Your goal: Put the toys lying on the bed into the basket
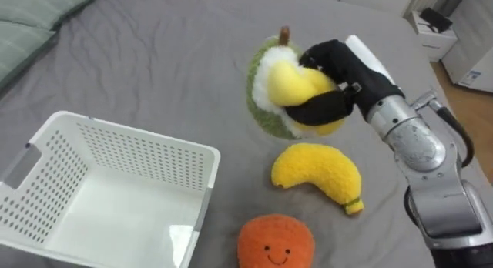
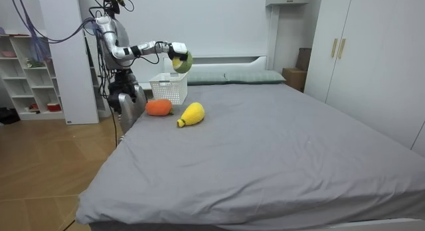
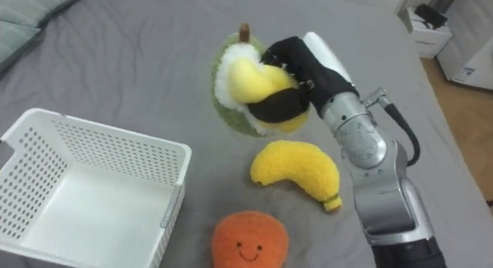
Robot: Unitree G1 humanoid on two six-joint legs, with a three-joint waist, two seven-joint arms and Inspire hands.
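My right hand (image 1: 333, 85) (image 3: 289, 77) is shut on a green, white and yellow plush fruit (image 1: 281, 87) (image 3: 245, 87) with a brown stem, held above the grey bed. In the room view the plush fruit (image 2: 182, 61) hangs over the bed near the basket. A yellow plush banana (image 1: 320, 173) (image 3: 299, 169) (image 2: 191, 114) lies on the sheet below it. An orange plush with a smiling face (image 1: 276, 242) (image 3: 249, 239) (image 2: 158, 107) lies nearer me. A white slotted basket (image 1: 131, 145) (image 3: 115, 143) (image 2: 169, 87) stands empty at the left.
The grey bedsheet (image 1: 169, 60) spreads around the toys, with pale green pillows (image 1: 31, 21) at the far left. A white bedside cabinet (image 1: 433, 33) stands beyond the bed's right edge. I stand at the bed's side, by white shelves (image 2: 30, 78).
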